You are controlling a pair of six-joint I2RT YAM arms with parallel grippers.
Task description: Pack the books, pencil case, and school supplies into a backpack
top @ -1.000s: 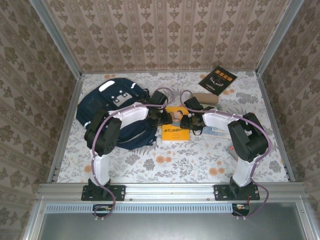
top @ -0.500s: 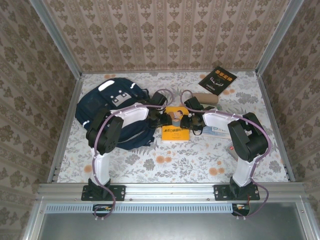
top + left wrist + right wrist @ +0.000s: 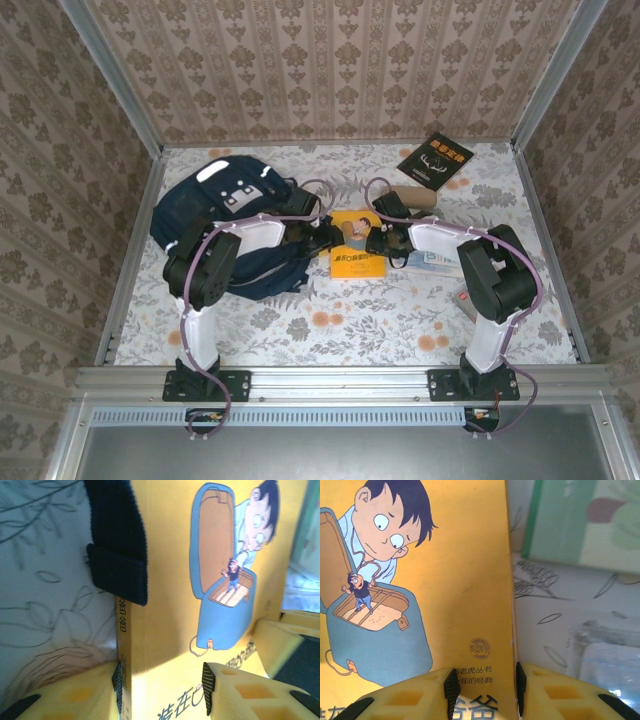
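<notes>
Early stage: left hand (image 3: 162,680) and right hand (image 3: 484,690) half-spread astride yellow book (image 3: 357,265) beside backpack (image 3: 215,205); black book (image 3: 436,160), tan case (image 3: 412,195) unpacked.

Robot test booth in a lab, dressed to look homely: metal frame rails (image 3: 330,378) box in a small table (image 3: 300,330) with floral cloth, damask wallpaper (image 3: 330,70) on three walls, left arm (image 3: 200,270) and right arm (image 3: 495,280) bolted to the front rail
</notes>
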